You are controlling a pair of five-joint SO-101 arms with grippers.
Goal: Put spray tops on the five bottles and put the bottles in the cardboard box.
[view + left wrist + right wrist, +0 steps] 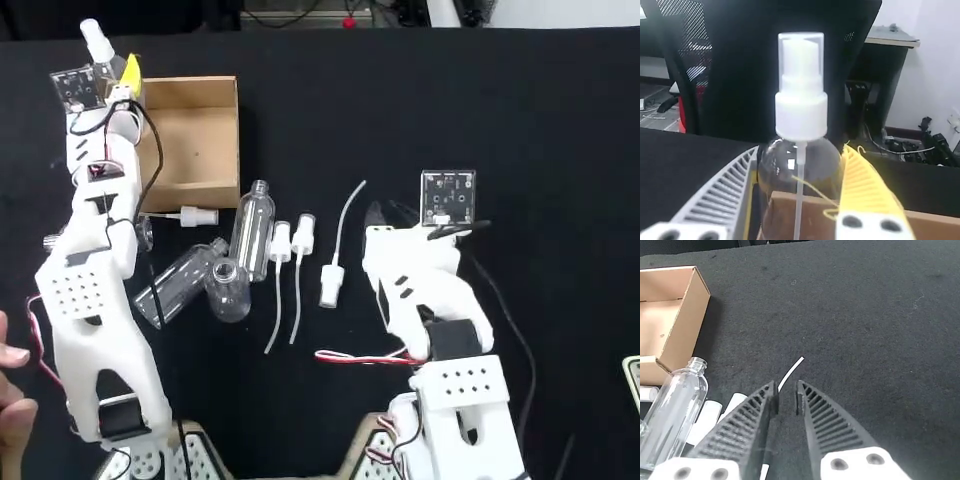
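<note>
Clear plastic sat between the grey and yellow fingers of the left end effector (800, 150), which were clamped on the body of a capped bottle (790, 170). Its white spray top (801, 100) stood upright above the fingers. In the high view, that arm stretched along the left side of the black counter (540, 120) and held the bottle by the far left corner of the cardboard box (195, 140). The box lay open-topped, showing its brown floor.

Just in front of the box, a loose sprayer (190, 215) lay on its side. Near it, three uncapped bottles lay close together: a long bottle (252, 230) with its neck toward the box, a slanted bottle (185, 280), and a short bottle (228, 290) touching the slanted one. Beside the long bottle lay a pair of sprayers (280, 240), their tubes trailing toward the arms. A curved-tube sprayer (332, 280) lay a little farther right.

Just right of that curved tube was the right end effector (787, 392). Its black fingers stood slightly apart, with part of the white tube showing in the narrow gap between them.
</note>
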